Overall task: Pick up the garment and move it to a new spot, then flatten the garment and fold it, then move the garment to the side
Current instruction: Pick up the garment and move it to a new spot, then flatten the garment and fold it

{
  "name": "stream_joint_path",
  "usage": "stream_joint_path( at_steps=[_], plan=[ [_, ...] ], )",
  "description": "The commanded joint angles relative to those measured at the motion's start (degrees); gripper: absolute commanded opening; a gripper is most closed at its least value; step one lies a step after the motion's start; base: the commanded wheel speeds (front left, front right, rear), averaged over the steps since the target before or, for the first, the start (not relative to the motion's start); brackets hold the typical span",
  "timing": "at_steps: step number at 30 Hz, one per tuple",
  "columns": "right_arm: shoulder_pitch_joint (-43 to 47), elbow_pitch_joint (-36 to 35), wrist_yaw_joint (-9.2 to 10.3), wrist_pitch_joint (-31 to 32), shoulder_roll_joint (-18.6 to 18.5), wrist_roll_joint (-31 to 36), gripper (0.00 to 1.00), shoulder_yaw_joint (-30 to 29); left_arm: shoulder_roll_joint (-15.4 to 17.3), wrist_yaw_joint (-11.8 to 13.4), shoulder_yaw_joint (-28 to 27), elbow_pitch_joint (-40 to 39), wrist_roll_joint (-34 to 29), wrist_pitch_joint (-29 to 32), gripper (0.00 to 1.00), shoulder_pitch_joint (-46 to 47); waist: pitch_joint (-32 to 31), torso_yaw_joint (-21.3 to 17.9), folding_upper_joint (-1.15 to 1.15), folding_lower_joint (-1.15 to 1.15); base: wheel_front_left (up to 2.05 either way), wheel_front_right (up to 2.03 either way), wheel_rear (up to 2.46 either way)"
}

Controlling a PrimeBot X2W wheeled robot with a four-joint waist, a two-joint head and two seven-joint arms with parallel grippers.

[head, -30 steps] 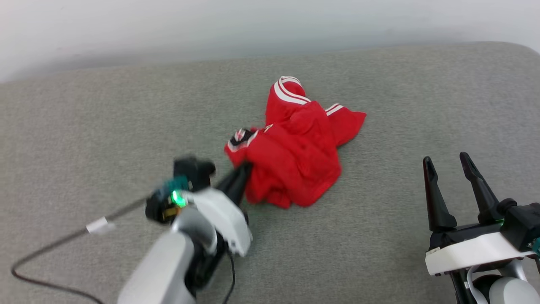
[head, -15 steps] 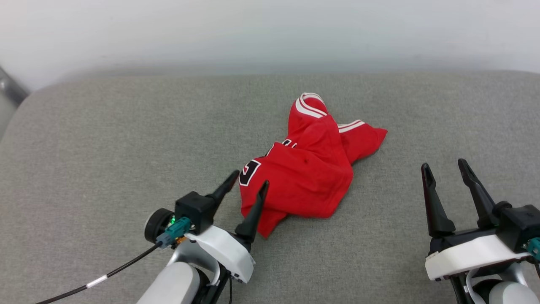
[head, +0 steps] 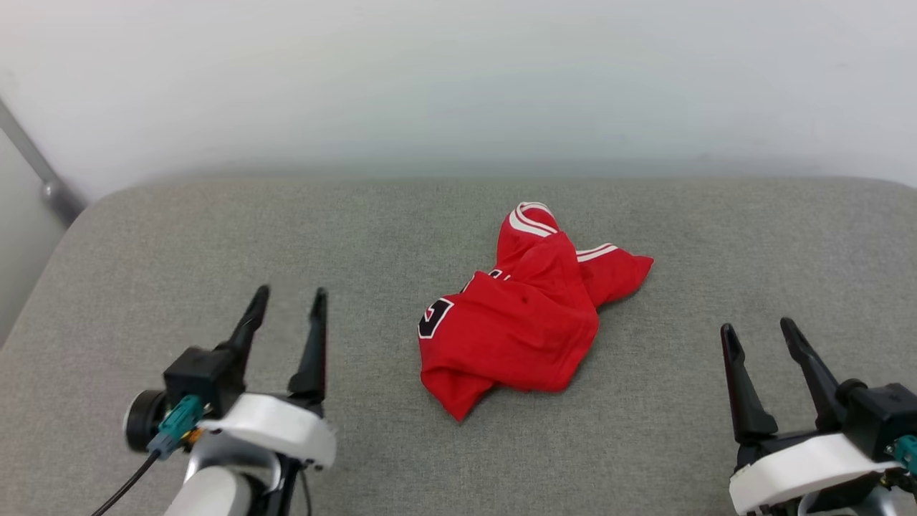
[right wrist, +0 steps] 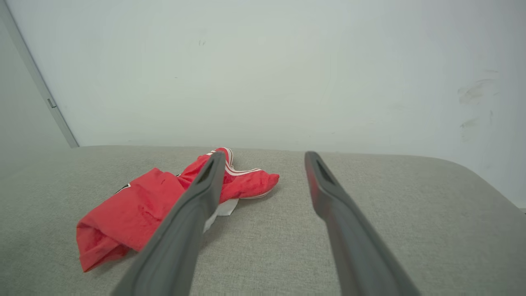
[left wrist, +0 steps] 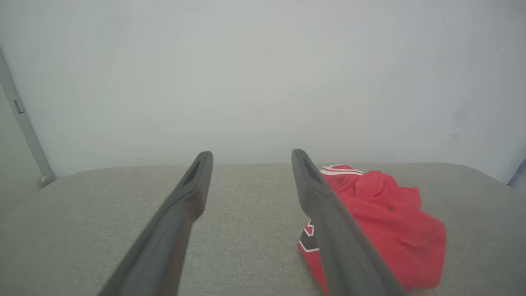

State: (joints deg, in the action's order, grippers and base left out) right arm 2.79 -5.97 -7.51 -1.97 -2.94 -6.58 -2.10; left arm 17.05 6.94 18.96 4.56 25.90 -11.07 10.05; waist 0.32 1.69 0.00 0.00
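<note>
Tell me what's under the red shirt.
The garment rests crumpled on the grey cushion. A white fabric patch peeks from beneath its edge. Anything else under the folds is hidden.

Before me lies a table [head: 179, 236] covered in grey woven fabric, its far corners rounded, and a plain, pale wall [head: 458, 79] rises behind its far edge. At my left a slim grey metal strip [head: 39, 175] slants up along that wall near the table's corner, and my right wrist view shows a few faint scuff marks [right wrist: 472, 91] on the wall. The light is soft and even, leaving only weak shadows on the fabric.
</note>
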Motion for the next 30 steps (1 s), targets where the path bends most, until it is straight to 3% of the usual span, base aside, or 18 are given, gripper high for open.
stream_joint_path(
  at_steps=[1,11,30],
  plan=[
    [1.2,-0.1,0.04,0.2,0.1,-0.3,1.00,-0.1,0.9,0.8,-0.5,-0.7,-0.4,0.3,1.00,-1.6,-0.6,-0.2,0.00,0.00,0.00,0.00,0.00],
    [4.4,-0.3,0.04,0.8,0.1,-1.4,1.00,-0.4,3.1,3.2,-1.0,-3.1,-0.4,1.5,1.00,-8.0,-1.8,-1.7,0.00,0.00,0.00,0.00,0.00],
    [4.0,-0.2,0.04,0.7,0.1,-2.0,1.00,-0.3,3.1,3.3,-0.7,-2.5,1.3,2.8,1.00,-7.6,-1.8,-2.2,0.00,0.00,0.00,0.00,0.00]
  ],
)
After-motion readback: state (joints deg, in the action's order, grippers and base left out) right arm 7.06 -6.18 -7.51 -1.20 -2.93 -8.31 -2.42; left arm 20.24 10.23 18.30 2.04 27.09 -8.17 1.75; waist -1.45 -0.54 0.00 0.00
